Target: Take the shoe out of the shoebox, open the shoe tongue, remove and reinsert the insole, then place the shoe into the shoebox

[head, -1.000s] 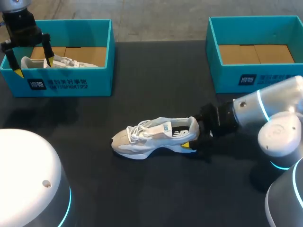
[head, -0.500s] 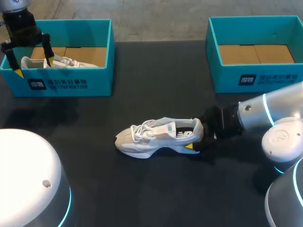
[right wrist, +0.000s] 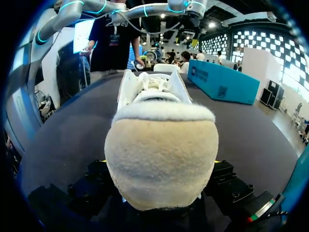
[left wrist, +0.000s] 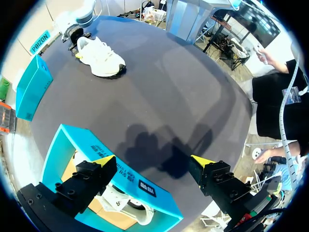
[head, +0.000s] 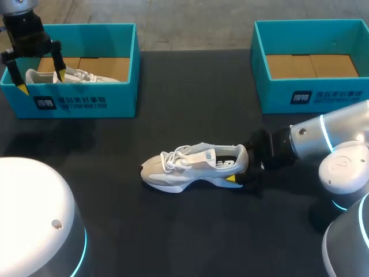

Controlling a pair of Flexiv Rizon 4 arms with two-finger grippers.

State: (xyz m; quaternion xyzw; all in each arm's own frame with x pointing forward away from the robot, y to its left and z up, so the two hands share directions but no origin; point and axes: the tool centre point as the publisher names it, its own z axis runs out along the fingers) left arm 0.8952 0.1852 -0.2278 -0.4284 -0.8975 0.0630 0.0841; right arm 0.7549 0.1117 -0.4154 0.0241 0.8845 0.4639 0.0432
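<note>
A dark counter [head: 190,86] filled the head view. Two teal boxes sat at its far edge, well apart: the left box [head: 86,104] at the far left and the right box [head: 311,95] at the far right, both open on top with brown cardboard floors.

The right arm [head: 328,138] came in low from the right side and lay nearly level with the counter. The left arm [head: 26,32] hung over the left box's left end.

A pale shoe [head: 184,167] stood upright on its sole near the middle of the counter, between the boxes and nearer the robot, toe pointing left and heel toward the right arm. A second shoe [head: 75,75], white, lay inside the left box.

The right pincer [head: 239,170] was at the shoe's heel. In the right wrist view the fuzzy heel [right wrist: 161,154] sat between the two fingers; they appeared to pinch it from both sides, though the heel hid the contact itself.

The left pincer [head: 40,82] hovered above the left box, fingers spread wide and holding nothing. In the left wrist view its yellow tips [left wrist: 104,159] straddled the box's wall [left wrist: 120,179], with the second shoe [left wrist: 125,205] under them.
</note>
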